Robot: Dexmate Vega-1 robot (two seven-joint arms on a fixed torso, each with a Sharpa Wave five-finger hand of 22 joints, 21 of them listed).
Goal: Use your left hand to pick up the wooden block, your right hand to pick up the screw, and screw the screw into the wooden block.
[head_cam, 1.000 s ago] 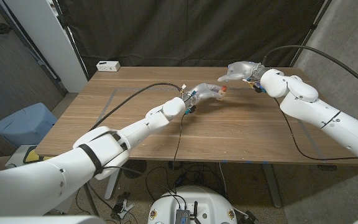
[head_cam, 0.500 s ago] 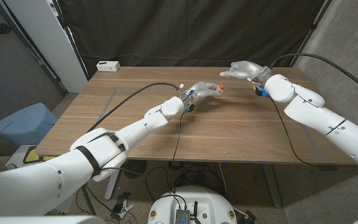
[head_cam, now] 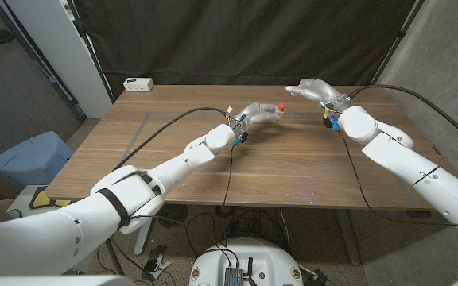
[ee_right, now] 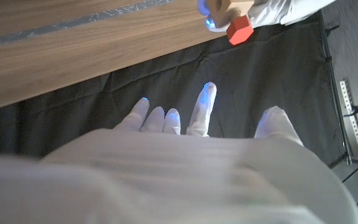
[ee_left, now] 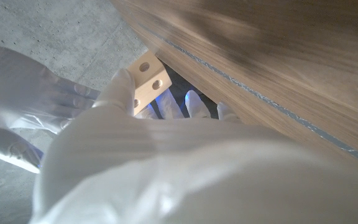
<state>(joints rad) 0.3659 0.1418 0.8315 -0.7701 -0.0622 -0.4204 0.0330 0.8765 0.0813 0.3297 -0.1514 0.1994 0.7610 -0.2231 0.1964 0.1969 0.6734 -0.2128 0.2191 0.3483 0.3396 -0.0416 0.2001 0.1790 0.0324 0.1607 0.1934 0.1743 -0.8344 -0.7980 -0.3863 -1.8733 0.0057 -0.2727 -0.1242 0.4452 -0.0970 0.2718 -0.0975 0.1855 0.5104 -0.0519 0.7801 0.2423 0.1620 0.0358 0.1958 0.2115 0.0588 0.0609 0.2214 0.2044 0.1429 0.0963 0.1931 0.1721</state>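
Observation:
My left hand [head_cam: 259, 114] holds the pale wooden block [ee_left: 148, 77] above the far middle of the table [head_cam: 293, 171]. Three holes show in the block in the left wrist view. The screw with its red hex head [head_cam: 281, 106] sticks out of the block's end toward my right hand. In the right wrist view the red screw head [ee_right: 238, 28] sits on the block [ee_right: 231, 7], apart from my spread fingers [ee_right: 202, 107]. My right hand [head_cam: 312, 87] hovers open a short way right of the screw, touching nothing.
A small white box [head_cam: 137, 83] lies at the table's far left corner. A black cable [head_cam: 173, 119] runs along my left arm over the table. A black curtain hangs behind. A blue bin [head_cam: 29, 159] stands on the floor at the left.
My right hand has risen a little. My left hand has held the block with the screw almost still.

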